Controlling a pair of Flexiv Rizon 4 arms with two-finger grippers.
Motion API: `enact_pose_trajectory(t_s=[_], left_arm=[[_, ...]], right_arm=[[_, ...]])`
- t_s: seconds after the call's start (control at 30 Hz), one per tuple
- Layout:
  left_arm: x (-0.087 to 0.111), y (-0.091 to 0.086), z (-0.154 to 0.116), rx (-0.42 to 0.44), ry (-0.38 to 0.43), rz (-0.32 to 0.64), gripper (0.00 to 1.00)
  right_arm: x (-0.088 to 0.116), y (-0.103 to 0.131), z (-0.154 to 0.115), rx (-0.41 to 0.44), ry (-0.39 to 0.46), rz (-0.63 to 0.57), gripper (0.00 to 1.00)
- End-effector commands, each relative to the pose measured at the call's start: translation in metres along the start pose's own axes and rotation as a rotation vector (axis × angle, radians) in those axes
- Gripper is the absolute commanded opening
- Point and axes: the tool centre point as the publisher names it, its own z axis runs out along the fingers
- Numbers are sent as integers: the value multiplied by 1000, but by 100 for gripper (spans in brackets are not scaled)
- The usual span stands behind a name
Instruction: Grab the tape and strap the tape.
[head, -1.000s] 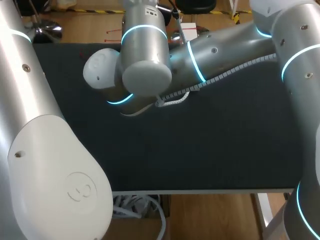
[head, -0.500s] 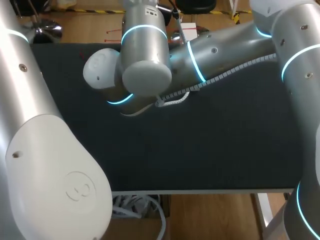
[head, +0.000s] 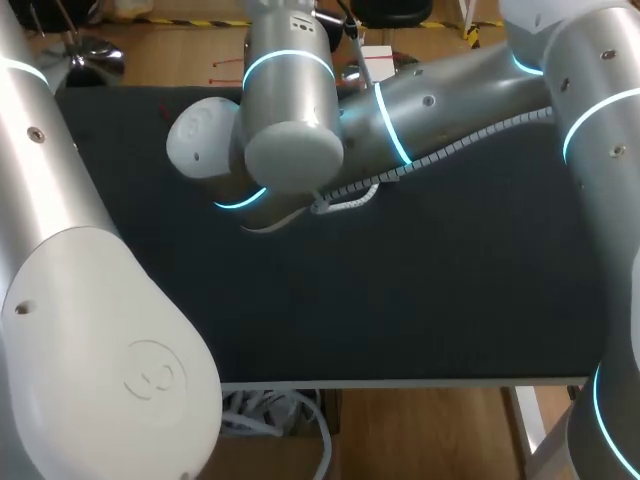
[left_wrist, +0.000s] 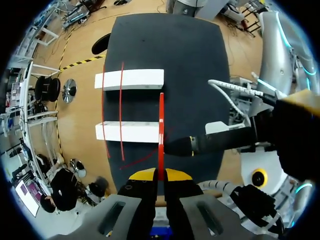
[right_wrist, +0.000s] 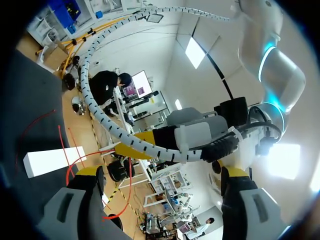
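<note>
A thin red tape (left_wrist: 161, 125) runs straight ahead from my left gripper (left_wrist: 160, 174), which is shut on its near end. The tape passes over the nearer of two white blocks (left_wrist: 127, 131), and its far end stops short of the farther block (left_wrist: 129, 79). More red strands lie across both blocks. A dark fingertip (left_wrist: 192, 145) of my right gripper comes in from the side, close to the tape. In the right wrist view the right gripper (right_wrist: 162, 172) stands wide open, with red tape loops (right_wrist: 67, 172) beside it. Both grippers are hidden in the head view.
The black table top (head: 420, 290) spreads below both arms. My right arm (head: 450, 90) lies across the far middle of the table with its ribbed cable (head: 440, 155). My left arm (head: 70, 270) fills the near left side.
The near link of my left arm has drifted slightly towards the view's left. The right arm has stayed still.
</note>
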Motion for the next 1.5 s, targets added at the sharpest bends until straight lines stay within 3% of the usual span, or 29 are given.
enact_pose_trajectory(t_s=[0.03, 0.47, 0.57, 0.7, 0.97, 1.1, 1.5], left_arm=[[-5, -4, -5, -29, 20, 4, 0], [-41, -3, -13, -115, 25, -5, 0], [-50, 6, -11, -139, 36, -41, 0], [-56, 31, -7, -103, 47, -146, 0], [-40, 91, 11, -103, 99, -346, 0], [-28, 109, 18, -107, 111, -399, 0], [-3, 111, 36, -89, 151, -425, 0]], right_arm=[[-3, 1, 0, 1, 6, -2, 100], [-3, 1, 0, 1, 6, -2, 100], [-3, 1, 0, 1, 6, -2, 100], [-3, 1, 0, 1, 6, -2, 100], [-3, 1, 0, 1, 6, -2, 100], [-3, 1, 0, 1, 6, -2, 100], [-3, 1, 0, 1, 6, -2, 100]])
